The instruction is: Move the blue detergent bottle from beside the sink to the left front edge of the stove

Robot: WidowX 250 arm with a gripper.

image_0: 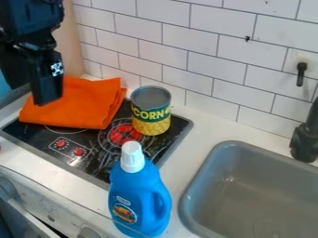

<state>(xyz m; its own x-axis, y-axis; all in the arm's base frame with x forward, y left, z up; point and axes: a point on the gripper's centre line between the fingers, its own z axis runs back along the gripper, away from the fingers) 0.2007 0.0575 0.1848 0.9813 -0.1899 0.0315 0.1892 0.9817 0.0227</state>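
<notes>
- The orange cloth is lying folded, creased at its right edge, partly over the black stove.
- My claw is hanging near it; I cannot tell its opening, hold or contact.
- The can is standing nearby.

Slanted downward view over the stovetop

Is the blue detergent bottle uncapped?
No, a white cap sits on the neck of the blue detergent bottle.
</notes>
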